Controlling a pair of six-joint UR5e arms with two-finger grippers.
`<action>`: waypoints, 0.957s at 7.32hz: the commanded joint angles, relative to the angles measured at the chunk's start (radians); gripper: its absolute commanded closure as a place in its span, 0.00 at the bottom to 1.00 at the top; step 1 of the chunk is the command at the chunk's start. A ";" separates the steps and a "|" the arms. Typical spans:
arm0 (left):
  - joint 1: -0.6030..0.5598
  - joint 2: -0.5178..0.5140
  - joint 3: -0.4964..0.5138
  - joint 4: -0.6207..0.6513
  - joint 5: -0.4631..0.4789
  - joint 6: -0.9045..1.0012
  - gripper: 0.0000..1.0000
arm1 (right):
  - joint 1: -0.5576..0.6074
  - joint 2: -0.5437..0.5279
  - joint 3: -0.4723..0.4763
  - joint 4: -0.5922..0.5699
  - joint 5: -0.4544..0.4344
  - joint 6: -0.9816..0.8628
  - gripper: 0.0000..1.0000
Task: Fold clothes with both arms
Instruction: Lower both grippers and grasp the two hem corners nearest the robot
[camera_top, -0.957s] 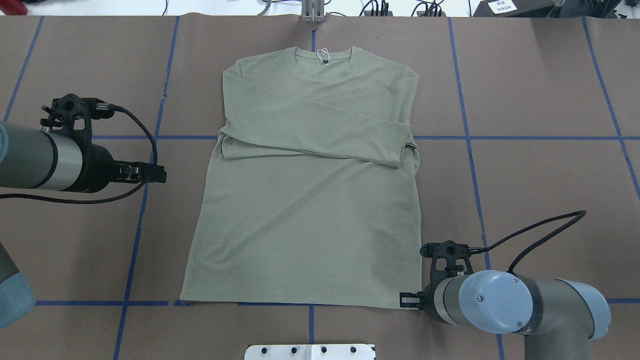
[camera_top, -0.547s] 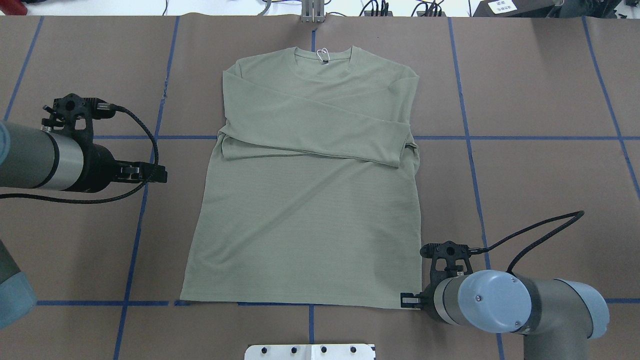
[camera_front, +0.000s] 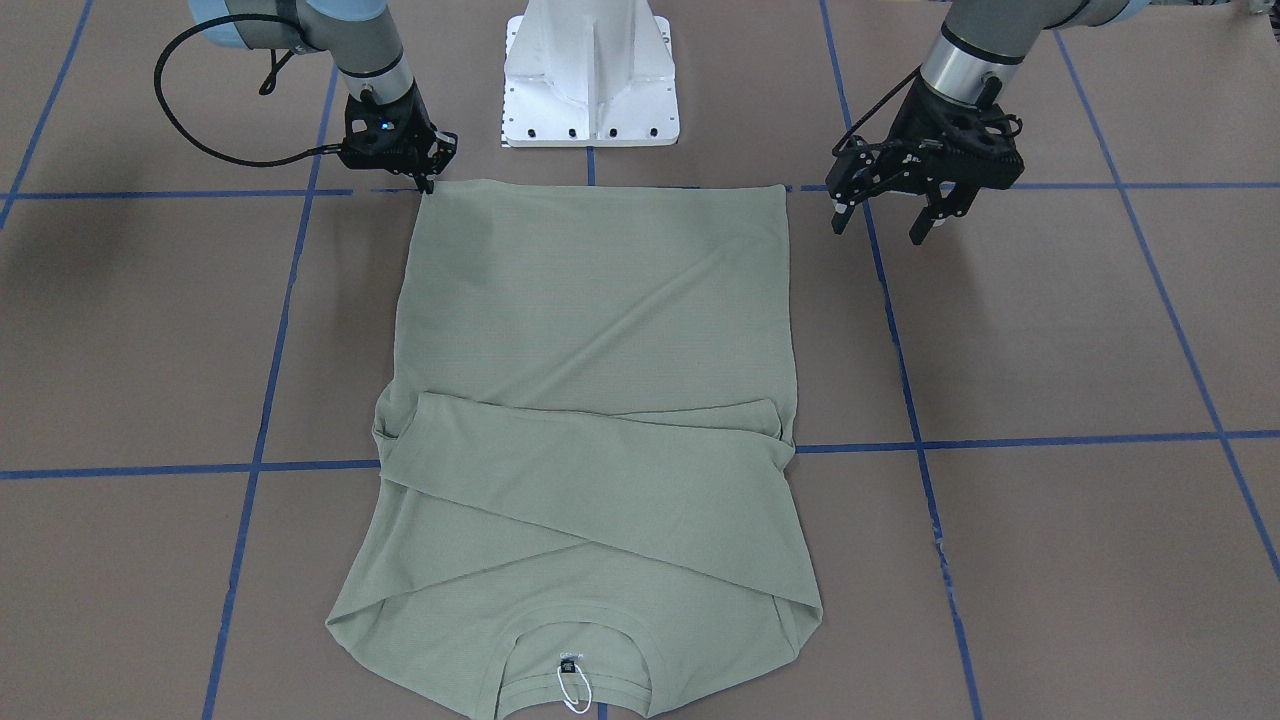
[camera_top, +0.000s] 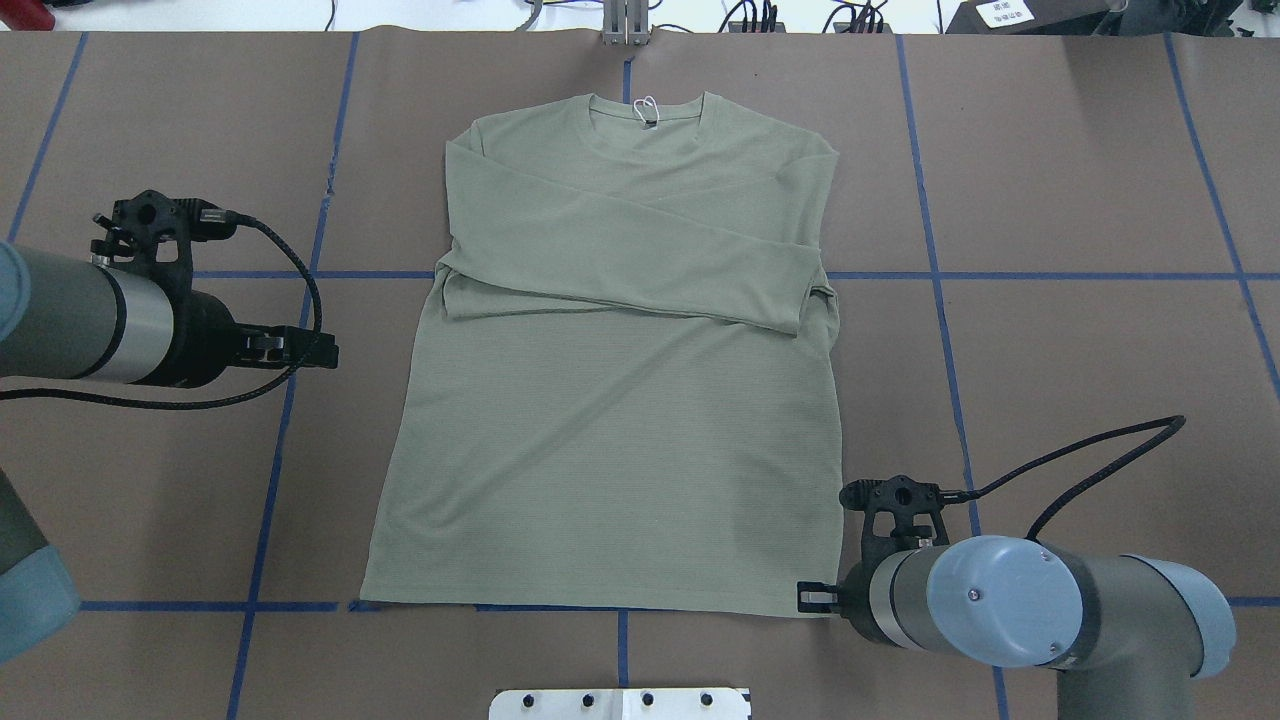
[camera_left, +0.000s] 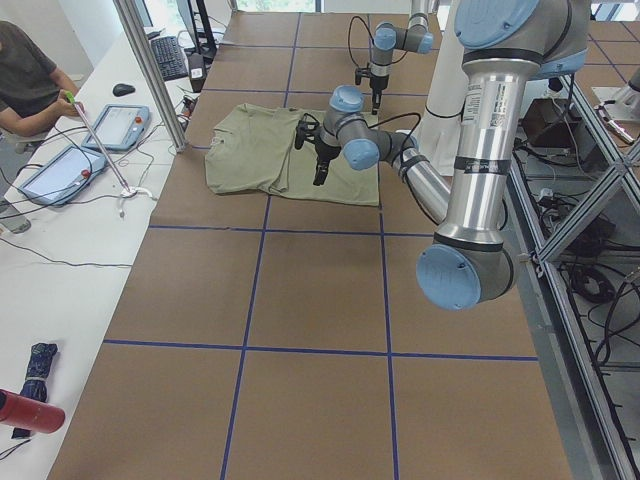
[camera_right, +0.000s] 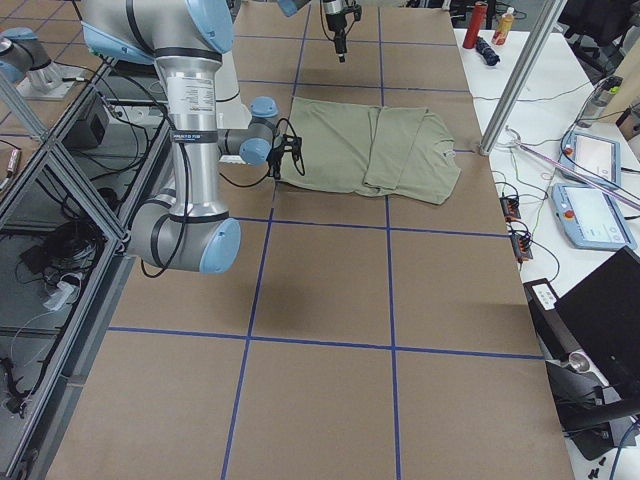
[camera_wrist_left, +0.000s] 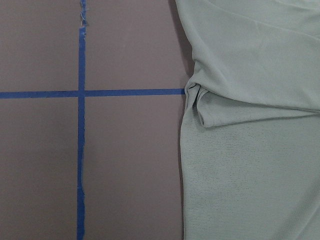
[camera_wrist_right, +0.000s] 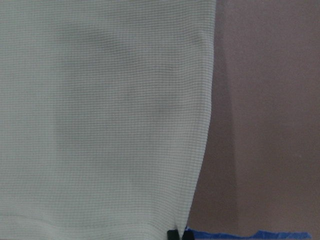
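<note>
Shirt lies flat, neck pointing away from pedestal, hem nearest it

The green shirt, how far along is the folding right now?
Done: both sleeves are crossed over the chest of the shirt. In hand: the right gripper looks shut on the hem corner nearest it, which lies flat; the left gripper hangs open beside the shirt, clear of it. Left: gripping the other hem corner and folding the body, which lies at full length.
</note>
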 joint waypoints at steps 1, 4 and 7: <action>0.154 0.002 0.023 -0.017 0.029 -0.237 0.00 | 0.021 -0.001 0.056 -0.002 0.021 0.004 1.00; 0.425 0.008 0.029 0.019 0.189 -0.493 0.07 | 0.046 0.001 0.058 0.000 0.038 0.004 1.00; 0.450 -0.002 0.098 0.060 0.218 -0.487 0.09 | 0.053 0.001 0.055 0.000 0.041 0.004 1.00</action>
